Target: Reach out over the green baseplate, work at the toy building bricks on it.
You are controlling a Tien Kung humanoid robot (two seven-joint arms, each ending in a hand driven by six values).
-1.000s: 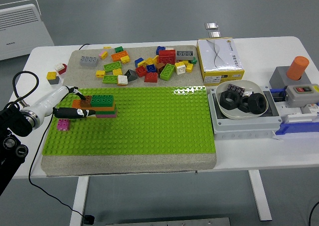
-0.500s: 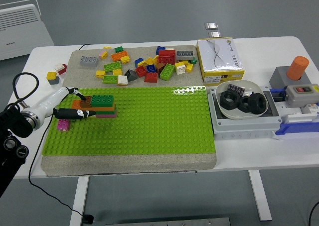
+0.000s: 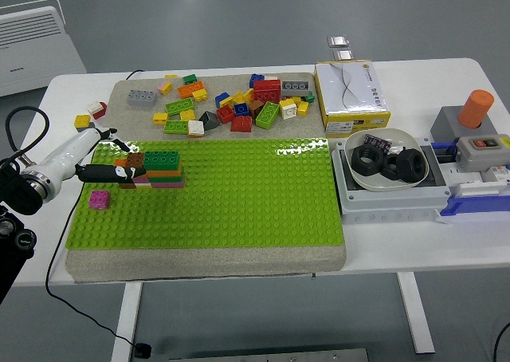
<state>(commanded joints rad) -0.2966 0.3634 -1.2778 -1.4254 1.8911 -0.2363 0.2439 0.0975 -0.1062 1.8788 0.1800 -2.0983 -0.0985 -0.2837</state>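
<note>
The green baseplate (image 3: 239,194) lies on a grey mat at the table's front. Near its left end stands a short brick stack (image 3: 163,171): green on top, orange beneath, pink at the bottom. A small orange and brown brick piece (image 3: 131,162) sits against the stack's left end. My left hand (image 3: 119,161) reaches in from the left with its black thumb under this piece and a finger over it, open around it. A lone pink brick (image 3: 100,198) sits on the plate in front of the hand. The right hand is out of sight.
Several loose bricks (image 3: 227,107) lie on the grey mat behind the plate, and two more (image 3: 89,116) lie on the table at far left. To the right stand a yellow-white box (image 3: 351,95), a bowl of black rings (image 3: 386,164) and a grey box with an orange cylinder (image 3: 476,109).
My left hand and forearm have moved up and to the left, staying at the stack's left end. The orange and brown piece has shifted slightly left.
</note>
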